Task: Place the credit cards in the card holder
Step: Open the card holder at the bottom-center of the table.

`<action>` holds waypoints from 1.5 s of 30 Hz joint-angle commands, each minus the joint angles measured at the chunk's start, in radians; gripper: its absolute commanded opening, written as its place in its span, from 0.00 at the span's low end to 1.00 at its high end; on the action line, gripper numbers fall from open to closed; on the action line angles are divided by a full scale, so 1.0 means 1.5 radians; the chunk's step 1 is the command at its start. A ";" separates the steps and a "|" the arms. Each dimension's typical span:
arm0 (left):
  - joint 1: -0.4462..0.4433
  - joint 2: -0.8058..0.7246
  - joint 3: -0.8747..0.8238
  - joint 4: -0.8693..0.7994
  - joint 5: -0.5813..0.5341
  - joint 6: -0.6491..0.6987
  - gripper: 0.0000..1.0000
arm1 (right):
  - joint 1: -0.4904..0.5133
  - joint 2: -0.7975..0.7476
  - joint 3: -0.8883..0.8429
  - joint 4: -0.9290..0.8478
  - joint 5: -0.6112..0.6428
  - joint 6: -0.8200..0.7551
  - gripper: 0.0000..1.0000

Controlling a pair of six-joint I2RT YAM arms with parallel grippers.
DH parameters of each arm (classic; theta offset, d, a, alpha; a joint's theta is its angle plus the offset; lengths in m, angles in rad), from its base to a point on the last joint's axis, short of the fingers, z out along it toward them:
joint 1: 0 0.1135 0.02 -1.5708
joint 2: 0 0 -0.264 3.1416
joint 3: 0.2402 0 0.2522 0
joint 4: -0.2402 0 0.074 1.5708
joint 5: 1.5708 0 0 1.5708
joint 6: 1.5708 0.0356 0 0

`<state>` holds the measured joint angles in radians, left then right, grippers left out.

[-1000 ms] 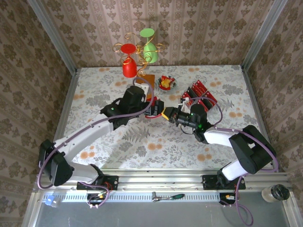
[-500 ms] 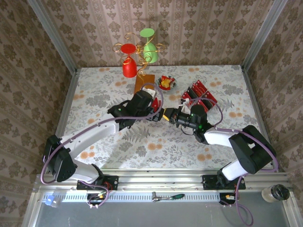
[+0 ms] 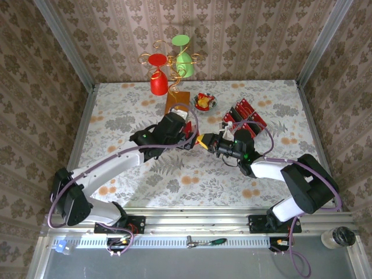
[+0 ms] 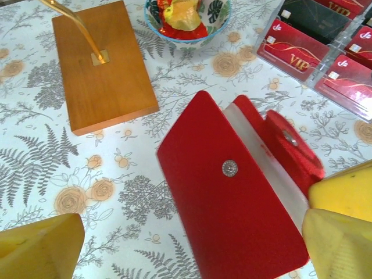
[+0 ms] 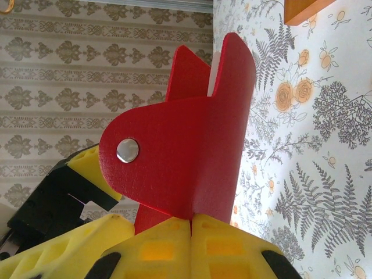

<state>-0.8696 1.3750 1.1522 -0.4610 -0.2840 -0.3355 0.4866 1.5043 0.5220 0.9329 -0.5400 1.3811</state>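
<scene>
- Left arm's wrist has swung in toward the right one since a sec ago. The left gripper [image 3: 190, 139] now sits nose to nose w/ the right gripper [image 3: 204, 141]. Right arm hasn't shifted.
- Top view: I see both grippers meeting near the middle of the floral table [image 3: 122, 116]. The card holder [image 4: 232, 203] is between them, mostly hidden from up here.
- Top view, back of table: the credit cards [image 3: 244, 115] sit in a clear rack [image 3: 256, 123] at back right, apart from both grippers. Just behind the grippers are the orange wooden slab [image 3: 177, 102] and the bowl of sweets [image 3: 204, 102]. A red cup [image 3: 158, 81], upside down, and a green cup [image 3: 185, 61] are further back.
- Left wrist cam: the holder's red outer face fills the centre, w/ a silver snap on it. Its pale inside shows along the upper right edge, next to a red flap.
- Left wrist cam, jaws: they're released and spread wide. One yellow finger [image 4: 43, 247] at bottom left is well clear of the holder; the other, at the right edge, is just beside it.
- Left wrist cam, rest: red cards marked "VIP" in gold are at top right in their clear slots. Slab upper left, bowl top centre.
- Right wrist cam: my right jaws are clenched on the holder's lower edge, yellow fingers pressed together. The holder rises out of them — rounded flap, silver snap facing the lens. A yellow-and-black finger of the left gripper shows at left, behind the flap.
</scene>
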 commanded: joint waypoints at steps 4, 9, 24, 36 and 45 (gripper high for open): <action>0.012 -0.041 -0.045 -0.016 -0.023 0.001 0.96 | -0.005 -0.004 -0.013 0.022 -0.014 -0.022 0.00; 0.011 -0.060 -0.096 0.001 -0.018 -0.023 0.96 | -0.004 0.009 -0.026 0.031 -0.016 -0.024 0.00; 0.001 -0.029 -0.230 0.052 -0.026 -0.071 0.94 | 0.027 0.158 -0.102 0.208 -0.007 -0.010 0.00; -0.003 0.012 -0.268 0.082 -0.032 -0.090 0.94 | 0.048 0.202 -0.145 0.241 0.003 -0.019 0.00; -0.005 0.036 -0.245 0.101 -0.019 -0.087 0.94 | 0.068 0.204 -0.173 0.214 0.031 -0.031 0.00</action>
<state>-0.8700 1.4017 0.7563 -0.3248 -0.3115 -0.4534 0.5690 1.7966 0.2829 1.2751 -0.5262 1.3632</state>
